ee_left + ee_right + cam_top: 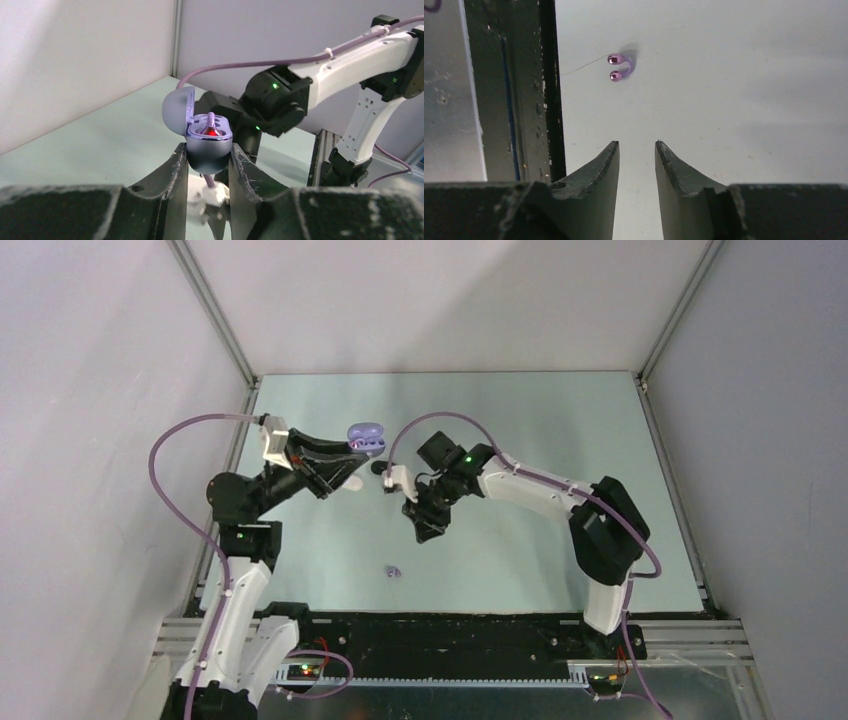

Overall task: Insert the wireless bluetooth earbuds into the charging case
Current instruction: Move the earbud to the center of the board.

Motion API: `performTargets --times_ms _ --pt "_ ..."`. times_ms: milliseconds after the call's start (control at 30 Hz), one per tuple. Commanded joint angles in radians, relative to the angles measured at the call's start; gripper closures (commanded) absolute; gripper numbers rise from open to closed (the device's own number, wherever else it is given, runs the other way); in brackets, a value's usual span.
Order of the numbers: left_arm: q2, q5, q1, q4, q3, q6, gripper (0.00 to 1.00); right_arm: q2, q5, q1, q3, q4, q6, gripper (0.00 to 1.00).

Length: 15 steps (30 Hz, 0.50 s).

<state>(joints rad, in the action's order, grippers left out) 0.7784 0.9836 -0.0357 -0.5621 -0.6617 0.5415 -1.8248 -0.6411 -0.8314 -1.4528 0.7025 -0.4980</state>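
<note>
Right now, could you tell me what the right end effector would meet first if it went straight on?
The right end effector would probably touch the table just beside the lavender earbud, which lies slightly off its line; depth is unclear.

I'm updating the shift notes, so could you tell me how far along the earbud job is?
Done: the charging case sits open, clamped in the left tool, one earbud apparently seated inside. In hand: the right tool, empty, hovers above the table. Left: the lavender earbud lying there is not yet inserted.

Left jaws clamped, right jaws ajar
</note>
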Motion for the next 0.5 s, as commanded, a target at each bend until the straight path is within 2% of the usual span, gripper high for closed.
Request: performTargets --times_ms 0,167,267,467 --pt "-0.026 -0.062 0.024 0.04 0.012 -0.013 1.0 -0.022 -0.001 -0.066 -0.003 -0.01 -0.164 0.62" --pt "-0.023 -0.066 0.065 0.052 0.004 -0.019 1.0 -0.016 -0.01 -0.125 0.039 -0.035 -0.506 0.53" --pt "-0.023 -0.062 0.083 0.073 -0.007 -0.032 1.0 -0.047 -0.007 -0.139 0.037 -0.079 -0.61 0.47" --pt "-0.02 -0.049 0.112 0.134 -0.027 -0.067 1.0 -0.129 -0.021 -0.183 0.006 -0.08 -0.802 0.43"
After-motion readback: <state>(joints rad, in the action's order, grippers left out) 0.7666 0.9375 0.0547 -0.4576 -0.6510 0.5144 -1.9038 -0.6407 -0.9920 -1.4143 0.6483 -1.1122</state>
